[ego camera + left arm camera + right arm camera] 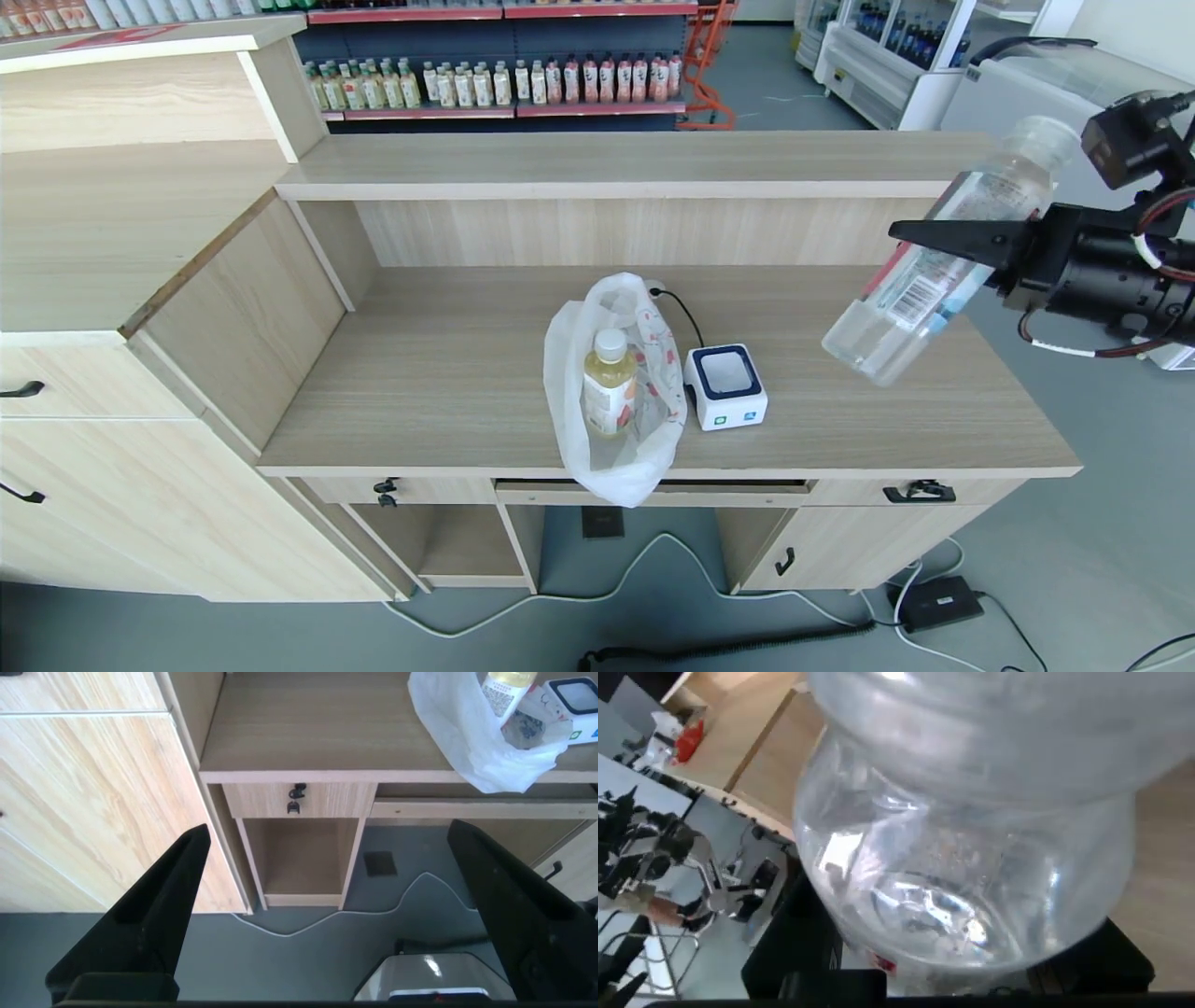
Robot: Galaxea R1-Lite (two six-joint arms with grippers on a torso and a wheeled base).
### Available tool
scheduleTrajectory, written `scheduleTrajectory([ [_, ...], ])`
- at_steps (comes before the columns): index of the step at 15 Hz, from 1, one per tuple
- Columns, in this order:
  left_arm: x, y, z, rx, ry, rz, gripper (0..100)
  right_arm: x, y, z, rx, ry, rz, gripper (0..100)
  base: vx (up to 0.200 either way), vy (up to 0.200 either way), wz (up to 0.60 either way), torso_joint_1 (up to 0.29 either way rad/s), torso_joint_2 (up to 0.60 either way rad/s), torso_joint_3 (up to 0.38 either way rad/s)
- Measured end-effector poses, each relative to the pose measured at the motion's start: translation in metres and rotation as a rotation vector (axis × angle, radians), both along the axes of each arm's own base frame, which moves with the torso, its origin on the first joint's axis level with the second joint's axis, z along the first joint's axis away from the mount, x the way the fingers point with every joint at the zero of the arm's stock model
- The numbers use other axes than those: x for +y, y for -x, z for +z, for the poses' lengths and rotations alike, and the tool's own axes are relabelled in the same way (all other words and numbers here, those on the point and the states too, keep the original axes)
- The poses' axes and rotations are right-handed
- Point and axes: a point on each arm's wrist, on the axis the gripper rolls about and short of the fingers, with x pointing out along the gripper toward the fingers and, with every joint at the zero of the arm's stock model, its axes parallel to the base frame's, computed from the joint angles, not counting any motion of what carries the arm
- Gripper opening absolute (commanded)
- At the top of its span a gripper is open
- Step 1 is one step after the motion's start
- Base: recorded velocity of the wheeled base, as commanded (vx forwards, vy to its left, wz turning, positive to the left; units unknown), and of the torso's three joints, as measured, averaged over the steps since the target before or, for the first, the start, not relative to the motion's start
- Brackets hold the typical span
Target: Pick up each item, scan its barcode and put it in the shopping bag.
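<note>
**Inspector:** Right hand?

**Assessor:** Right hand point(924, 252) clamped round a clear water bottle point(910, 303), which is held in the air over the bench's point(448, 373) right end. Bottle tilted, cap uppermost, barcode label showing in the head view.

**Inspector:** Bag?

**Assessor:** White bag point(569, 373) lies mid-bench, its lower end hanging over the front edge. A tea bottle point(610, 383) is inside it. Scanner point(725, 385) just beside the bag, on its right.

**Inspector:** Left hand?

**Assessor:** Left hand point(329, 835) has its fingers spread with nothing between them. It is raised in front of the bench, above its top.
</note>
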Motion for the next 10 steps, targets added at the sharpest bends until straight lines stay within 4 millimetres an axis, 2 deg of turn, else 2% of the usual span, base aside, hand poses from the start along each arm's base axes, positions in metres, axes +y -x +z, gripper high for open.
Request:
scheduleTrajectory([
  [2,0.0,0.0,0.0,0.0,0.0,0.0,100,0.029,0.03,0.017,0.004,-0.022,0.147,0,0.0,0.0,0.0,0.0,0.0,0.0],
  [4,0.0,0.0,0.0,0.0,0.0,0.0,100,0.045,0.061,0.031,0.028,-0.07,0.298,0,0.0,0.0,0.0,0.0,0.0,0.0],
  [7,0.0,0.0,0.0,0.0,0.0,0.0,100,0.05,0.098,0.046,0.018,-0.088,0.511,0,0.0,0.0,0.0,0.0,0.0,0.0],
  [10,0.0,0.0,0.0,0.0,0.0,0.0,100,0.053,0.117,0.052,-0.017,-0.09,0.579,0,0.0,0.0,0.0,0.0,0.0,0.0],
])
